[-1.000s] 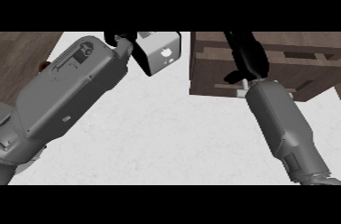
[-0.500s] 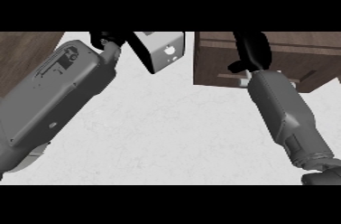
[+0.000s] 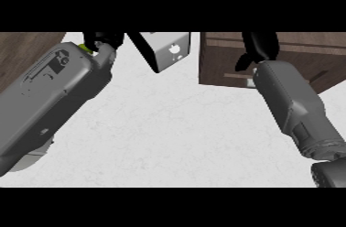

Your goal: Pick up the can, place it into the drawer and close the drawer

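a sliver of yellow-green, likely the can (image 3: 84, 48), shows at the far left, beside the left robot hand (image 3: 101, 40) above the white worktop (image 3: 175, 130). to its right a grey box (image 3: 165, 50) sits at the far edge. further right, the right robot hand (image 3: 256, 47) hangs over the wooden drawer (image 3: 223, 61), fingers bent downward and holding nothing.

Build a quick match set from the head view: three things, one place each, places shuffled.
Things:
1. left hand
2. right hand
3. grey box

Places:
A. top centre, on the white counter
B. top right, over the wooden drawer unit
C. top left, beside something yellow-green

Pairs: 1-C, 2-B, 3-A
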You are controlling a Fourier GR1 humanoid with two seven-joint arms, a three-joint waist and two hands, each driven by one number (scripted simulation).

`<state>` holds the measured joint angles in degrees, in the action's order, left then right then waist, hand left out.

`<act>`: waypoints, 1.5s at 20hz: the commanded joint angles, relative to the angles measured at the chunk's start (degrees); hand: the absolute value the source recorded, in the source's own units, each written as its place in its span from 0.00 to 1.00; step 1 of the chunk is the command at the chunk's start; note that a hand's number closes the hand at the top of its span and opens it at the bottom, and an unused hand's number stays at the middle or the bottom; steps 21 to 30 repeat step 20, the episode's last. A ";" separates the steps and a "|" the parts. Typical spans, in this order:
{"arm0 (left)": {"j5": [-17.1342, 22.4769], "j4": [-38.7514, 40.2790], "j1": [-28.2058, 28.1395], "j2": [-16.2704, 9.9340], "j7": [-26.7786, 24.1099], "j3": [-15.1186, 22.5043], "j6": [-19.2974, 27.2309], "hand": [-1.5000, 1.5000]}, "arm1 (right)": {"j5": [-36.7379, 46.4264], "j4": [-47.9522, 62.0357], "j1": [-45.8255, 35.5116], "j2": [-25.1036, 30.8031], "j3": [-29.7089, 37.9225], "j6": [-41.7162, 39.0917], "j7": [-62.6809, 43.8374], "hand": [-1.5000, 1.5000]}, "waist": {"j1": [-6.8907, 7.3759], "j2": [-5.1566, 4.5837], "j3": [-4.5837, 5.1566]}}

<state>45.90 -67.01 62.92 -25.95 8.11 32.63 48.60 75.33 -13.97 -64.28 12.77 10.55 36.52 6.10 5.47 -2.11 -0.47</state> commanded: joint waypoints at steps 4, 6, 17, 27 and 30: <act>-0.82 -3.66 0.71 -0.56 2.44 0.72 0.31 0.00 | -1.32 1.88 -6.56 2.32 2.22 -1.35 -0.80 0.00 | 1.65 0.06 0.28; -0.69 -1.30 -0.12 -0.70 0.76 -0.99 -0.95 0.00 | -2.68 2.80 -7.99 0.53 2.85 -4.72 3.27 0.00 | 1.10 -0.49 0.30; -1.52 -5.36 -3.35 -1.85 2.16 0.32 0.27 0.00 | -24.25 2.12 -8.20 -1.77 22.87 -14.86 16.29 0.00 | 0.75 0.39 0.15; -1.87 -7.21 -4.19 -2.37 2.17 0.16 0.38 0.00 | -25.32 2.31 -8.06 -0.71 24.09 -15.79 18.27 0.00 | 1.13 0.27 0.24; -1.87 -7.21 -4.19 -2.37 2.17 0.16 0.38 0.00 | -25.32 2.31 -8.06 -0.71 24.09 -15.79 18.27 0.00 | 1.13 0.27 0.24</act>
